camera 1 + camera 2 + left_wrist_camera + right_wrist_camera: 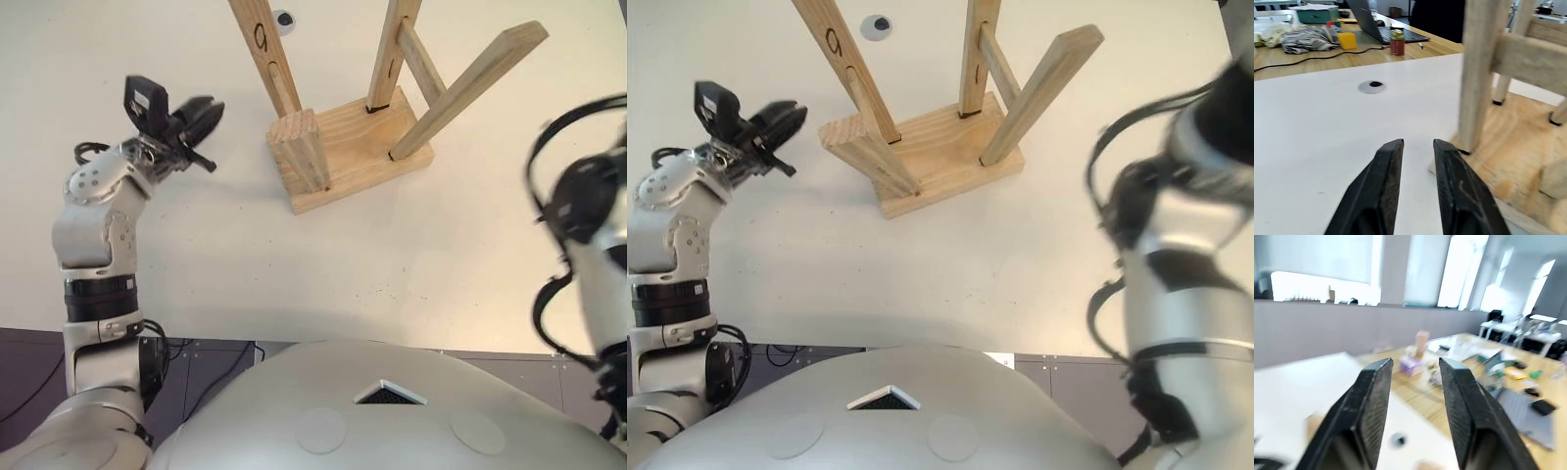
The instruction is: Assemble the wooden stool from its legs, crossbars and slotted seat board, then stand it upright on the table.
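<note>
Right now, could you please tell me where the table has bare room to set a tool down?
The widest bare patch of the table runs between the seat board and the near edge. A narrower gap lies between the left claw and the board. Above the board it is crowded with legs and a crossbar.

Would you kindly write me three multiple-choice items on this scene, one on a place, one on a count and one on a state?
1. Where is the left gripper? A) beside the stool, not touching it B) resting on it C) gripping it
2. How many legs rise from the seat board? A) two B) three C) four
3. What is the left gripper's state? A) shut on a crossbar B) open, empty C) shut on nothing
Answers: 1 A, bare table lies between them; 2 C, four legs stand up from the board; 3 B, its fingers are apart, nothing between.
</note>
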You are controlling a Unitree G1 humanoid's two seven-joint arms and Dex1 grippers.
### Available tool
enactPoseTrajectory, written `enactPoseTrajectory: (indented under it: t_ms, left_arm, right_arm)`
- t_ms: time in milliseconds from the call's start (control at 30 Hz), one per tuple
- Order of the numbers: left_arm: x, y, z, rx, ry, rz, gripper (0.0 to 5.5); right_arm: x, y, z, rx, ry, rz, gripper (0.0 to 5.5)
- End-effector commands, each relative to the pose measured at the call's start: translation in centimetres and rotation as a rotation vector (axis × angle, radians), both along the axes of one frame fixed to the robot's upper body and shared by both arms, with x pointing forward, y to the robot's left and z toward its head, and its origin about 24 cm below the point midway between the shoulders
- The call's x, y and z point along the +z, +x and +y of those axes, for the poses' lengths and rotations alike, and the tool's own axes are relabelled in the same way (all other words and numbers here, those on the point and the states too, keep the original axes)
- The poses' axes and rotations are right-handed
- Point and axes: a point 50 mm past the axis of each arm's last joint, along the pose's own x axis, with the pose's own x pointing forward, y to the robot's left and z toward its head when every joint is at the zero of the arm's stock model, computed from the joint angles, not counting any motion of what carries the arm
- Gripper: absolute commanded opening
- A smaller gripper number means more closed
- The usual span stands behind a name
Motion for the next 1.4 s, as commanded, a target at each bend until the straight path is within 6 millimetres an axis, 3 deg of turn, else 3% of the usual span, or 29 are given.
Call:
enactPoseTrajectory:
  t_ms: [33, 100, 200, 300, 367, 567, 800, 1000, 1233, 1300, 1400]
  left_arm:
    - [0.3, -2.1, -2.1, -0.218, 0.042, 0.045, 1.68]
    - [0.6, -2.4, -3.2, -0.266, 0.03, 0.037, 2.06]
    - [0.8, -2.4, -4.4, -0.31, 0.026, 0.027, 2.46]
    - [0.8, -2.1, -5.2, -0.348, 0.023, 0.031, 2.68]
    - [0.6, -2.2, -5.8, -0.382, 0.026, 0.041, 2.68]
    - [0.1, -2.1, -6.8, -0.412, 0.014, 0.054, 2.68]
    - [-0.9, -2.8, -7.3, -0.467, 0.018, 0.117, 2.68]
    - [-1.1, -1.8, -7.4, -0.42, 0.003, 0.09, 2.68]
    - [-1.4, -1.9, -5.3, -0.457, 0.061, 0.132, 1.89]
    - [-1.4, -2.4, -4.5, -0.486, 0.077, 0.164, 1.62]
    - [-1.3, -2.2, -3.3, -0.492, 0.086, 0.181, 1.23]
  right_arm:
    - [-4.2, 2.7, -8.7, -0.24, -0.142, 0.153, 2.53]
    - [-9.7, 3.6, -10.8, -0.262, -0.347, 0.251, 2.94]
    - [-17.6, 2.6, -11.4, -0.093, -0.578, 0.405, 3.43]
    - [-22.8, 0.3, -10.2, 0.165, -0.678, 0.576, 3.95]
    - [-24.7, -1.1, -9.0, 0.311, -0.712, 0.643, 3.95]
    - [-26.5, -1.8, -6.1, 0.442, -0.656, 0.65, 3.95]
    - [-27.3, -1.4, -3.4, 0.494, -0.519, 0.608, 3.95]
    - [-27.4, -3.4, -1.9, 0.659, -0.513, 0.642, 3.95]
    - [-27.3, -5.2, -1.4, 0.729, -0.528, 0.674, 3.06]
    - [-27.9, -4.9, -1.2, 0.681, -0.537, 0.665, 2.76]
    - [-28.5, -4.1, -1.0, 0.616, -0.543, 0.636, 2.73]
